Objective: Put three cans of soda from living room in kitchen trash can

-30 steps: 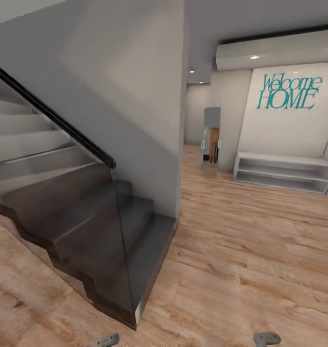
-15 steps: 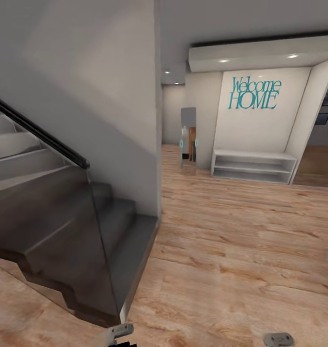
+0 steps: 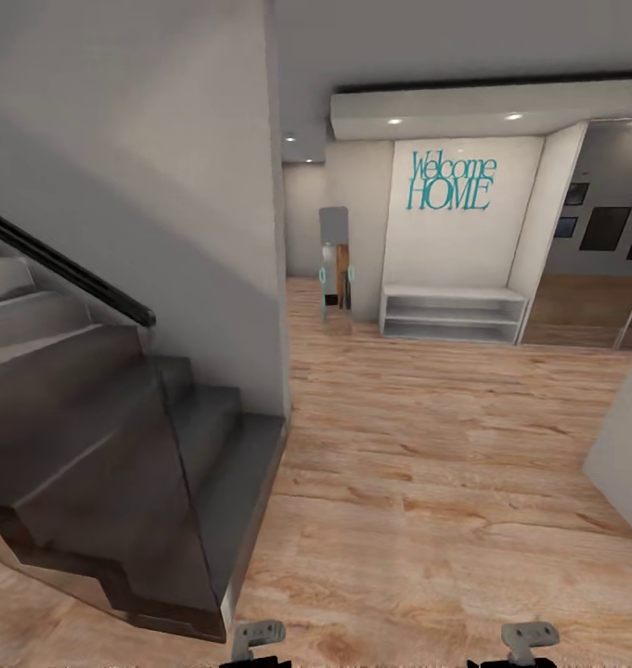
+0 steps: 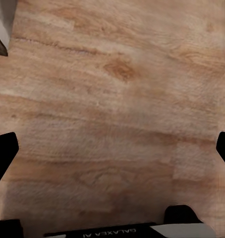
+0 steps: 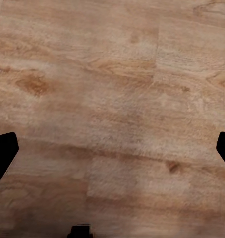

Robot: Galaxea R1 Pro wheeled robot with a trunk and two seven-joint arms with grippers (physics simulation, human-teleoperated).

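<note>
- The left gripper (image 4: 112,148) points down at a wood plank floor (image 4: 122,89); its two dark fingertips (image 4: 4,151) sit far apart at opposite edges of the left wrist view, so the jaws are spread wide with only floor between them.
- The right gripper (image 5: 112,151) is spread just as wide, its dark fingertips (image 5: 3,153) at opposite edges of the right wrist view, with bare planks between them and nothing held.
- In the head view the left gripper (image 3: 256,640) and the right gripper (image 3: 529,640) show as small grey parts at the lower edge, both above the floor (image 3: 427,520).
- No soda cans and no trash can are in any view, so where they are cannot be told.
- A dark staircase (image 3: 121,464) with a glass side panel (image 3: 167,482) and a black handrail (image 3: 65,269) lies ahead of the left gripper and out to its left.
- A grey wall (image 3: 148,186) rises beside the stairs.
- Far ahead of both grippers, a white wall carries a teal "Welcome HOME" sign (image 3: 450,181), with a low white shelf unit (image 3: 453,315) under it.
- A tall narrow mirror (image 3: 335,269) stands just left of that shelf.
- Dark picture frames (image 3: 605,227) hang on a wall far ahead and right of the right gripper.
- A pale grey panel (image 3: 626,445), cut off by the picture's edge, stands ahead and right of the right gripper.
</note>
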